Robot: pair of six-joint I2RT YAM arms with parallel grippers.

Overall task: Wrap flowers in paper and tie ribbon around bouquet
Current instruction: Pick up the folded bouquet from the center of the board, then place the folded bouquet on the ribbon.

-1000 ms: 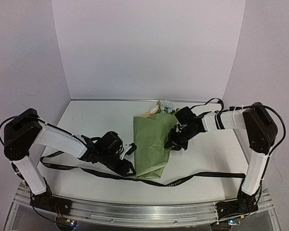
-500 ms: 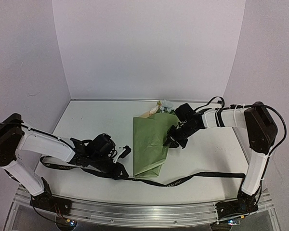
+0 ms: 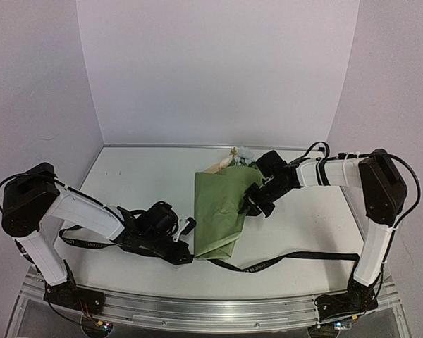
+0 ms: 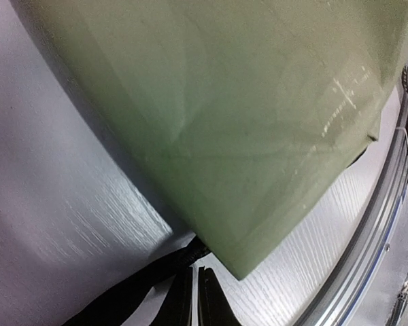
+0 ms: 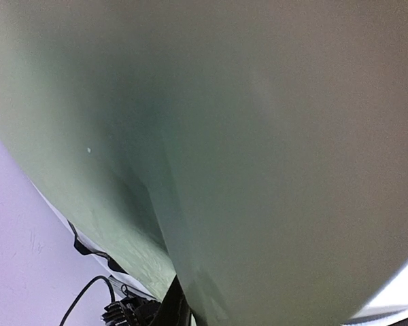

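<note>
1. Already the paper [image 3: 222,211] is rolled into a cone around the flowers [image 3: 241,155], with the blossoms at its far end, mid-way across the table [image 3: 148,183].
2. Not yet tied, the ribbon [image 3: 303,255] lies flat and passes under the cone's narrow near end.
3. Beside that end, the left gripper [image 4: 194,278] is pressed together, apparently pinching the ribbon.
4. At the cone's right edge is the right gripper [image 3: 254,205]. It is closed, pinching the paper.

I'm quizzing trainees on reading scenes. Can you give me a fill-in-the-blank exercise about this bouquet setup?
1. The flowers poke out of the paper at its ___ end.
2. The ribbon runs ___ the paper's narrow near end.
3. The left gripper is shut on the ___.
4. The right gripper pinches the paper's ___ edge.
Missing words: far; under; ribbon; right.
</note>
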